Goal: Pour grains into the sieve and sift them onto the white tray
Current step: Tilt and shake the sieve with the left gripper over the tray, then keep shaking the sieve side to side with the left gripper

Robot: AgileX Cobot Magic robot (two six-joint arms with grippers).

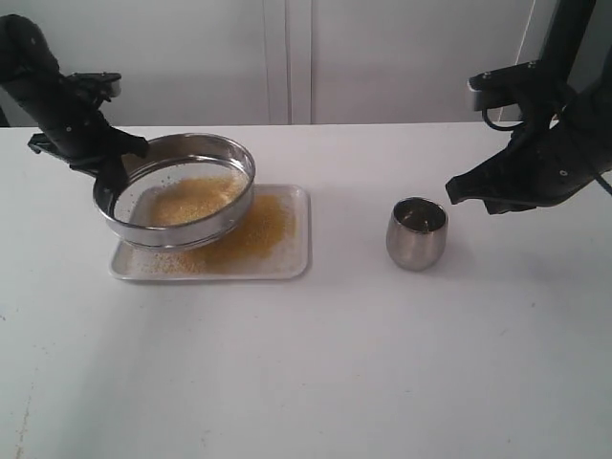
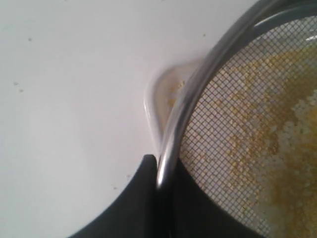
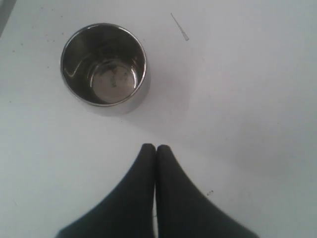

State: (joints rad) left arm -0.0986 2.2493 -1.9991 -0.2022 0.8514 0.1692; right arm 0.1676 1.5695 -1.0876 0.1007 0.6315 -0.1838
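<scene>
Part of white tray (image 1: 298,266) behind sieve (image 1: 191,232)

— What stands behind the right claw (image 1: 451,191)?
— A pale wall (image 1: 191,57) of flat panels, with vertical seams.
— And beneath the claw?
— A white table (image 1: 335,363), softly lit, with faint shadows and a few dark specks.

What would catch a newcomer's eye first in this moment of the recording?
The sieve, clamped by its rim in the left gripper, hangs over the left part of the white tray, with golden grains in its mesh and spread across the tray beneath. To the right, a small steel cup stands upright and looks empty, the shut right gripper nearby.
</scene>
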